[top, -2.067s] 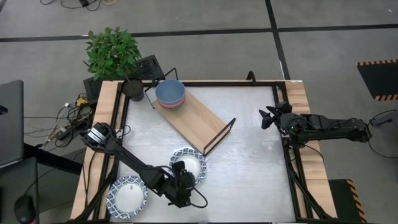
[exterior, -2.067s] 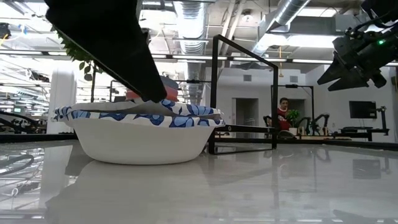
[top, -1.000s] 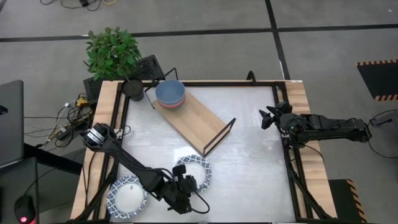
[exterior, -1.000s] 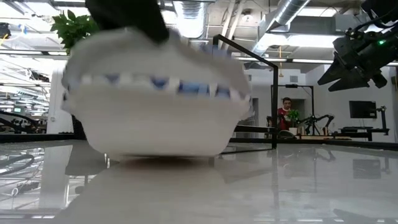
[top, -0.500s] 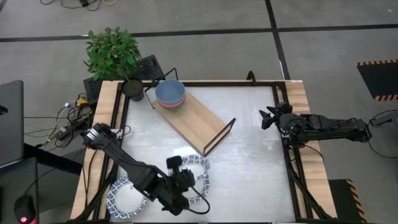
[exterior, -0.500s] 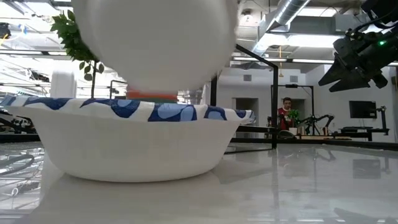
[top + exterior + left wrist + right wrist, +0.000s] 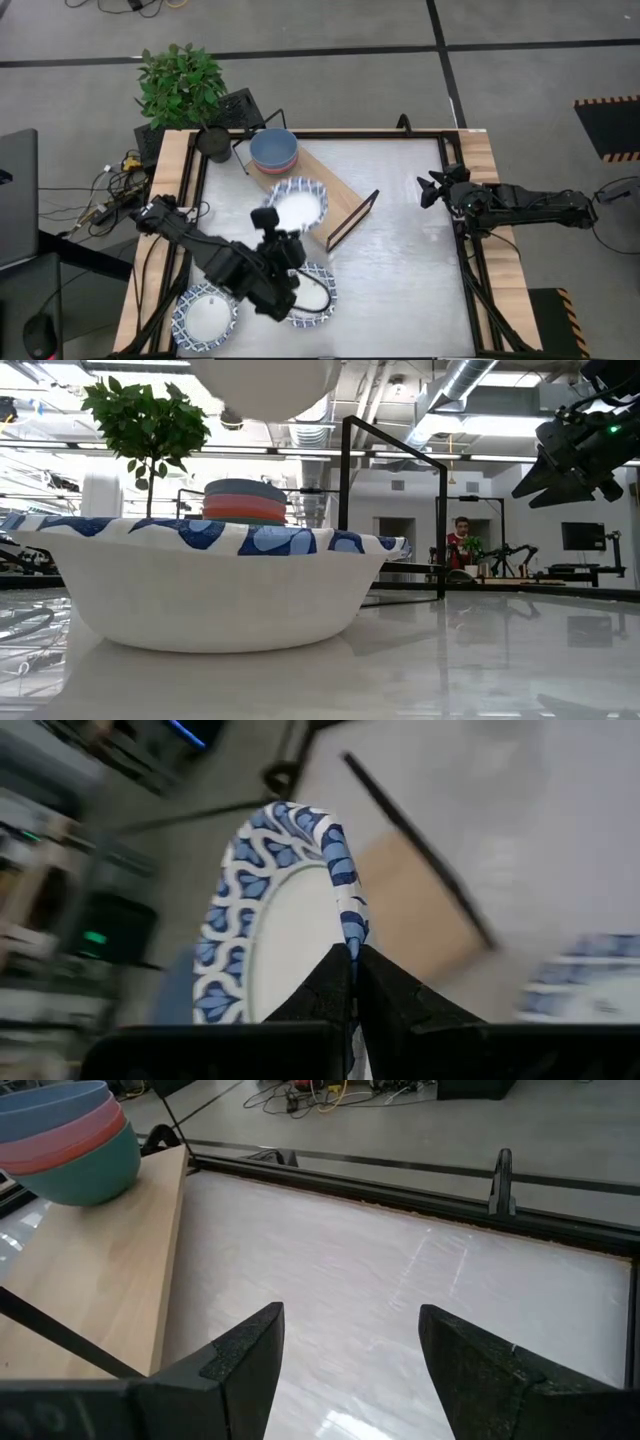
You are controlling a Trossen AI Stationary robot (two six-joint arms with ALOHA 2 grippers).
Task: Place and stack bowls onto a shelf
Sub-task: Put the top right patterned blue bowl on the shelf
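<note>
Metal tabletop (image 7: 410, 260) w/ wood edges, shelf (image 7: 325, 190) lying diagonal on it.
On tabletop: 2 blue-patterned bowls – one (image 7: 310, 290) near front centre, other (image 7: 205, 315) at front-left corner. On shelf's far end: stack of small bowls (image 7: 273, 151), light blue on top.

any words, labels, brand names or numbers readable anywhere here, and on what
No readable text in any view.
The patterned bowl held by the left gripper carries only a blue-and-white pattern.
The stacked bowls and the shelf are plain.
The room's screens behind the table are too small to read.
</note>
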